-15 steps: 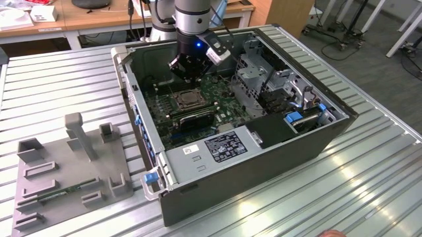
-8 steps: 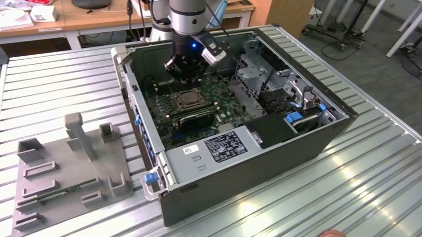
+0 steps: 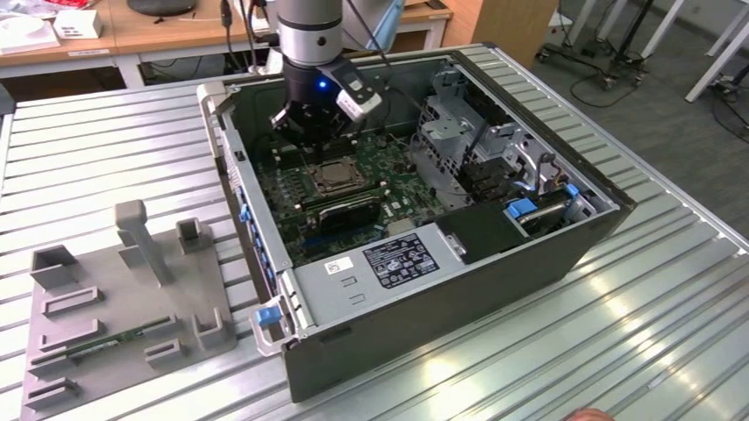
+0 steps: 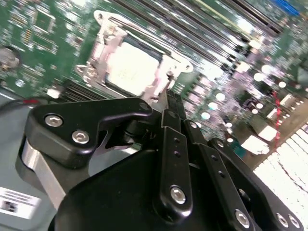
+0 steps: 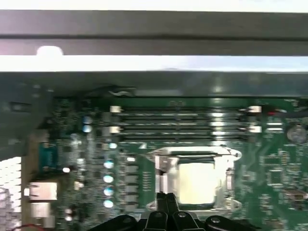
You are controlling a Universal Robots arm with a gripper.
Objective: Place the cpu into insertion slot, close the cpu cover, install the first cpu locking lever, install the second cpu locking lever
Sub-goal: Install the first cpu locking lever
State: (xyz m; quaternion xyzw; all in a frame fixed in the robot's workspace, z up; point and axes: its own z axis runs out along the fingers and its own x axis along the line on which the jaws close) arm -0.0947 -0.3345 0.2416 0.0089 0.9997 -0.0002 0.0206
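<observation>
Slatted metal table [image 3: 667,289], one open case [image 3: 468,285] on it; in the exterior view the gripper [image 3: 307,132] is seen inside, beside the slot [image 3: 311,182].
In both wrist views one cpu [image 5: 196,182] is shown seated under one closed cover [image 4: 98,53], fingers [image 4: 171,120] clenched on nothing at its edge.

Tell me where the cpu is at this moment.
In the first wrist view the cpu lies on the green motherboard, framed by the cpu cover, between the memory slots and the gripper.
</observation>
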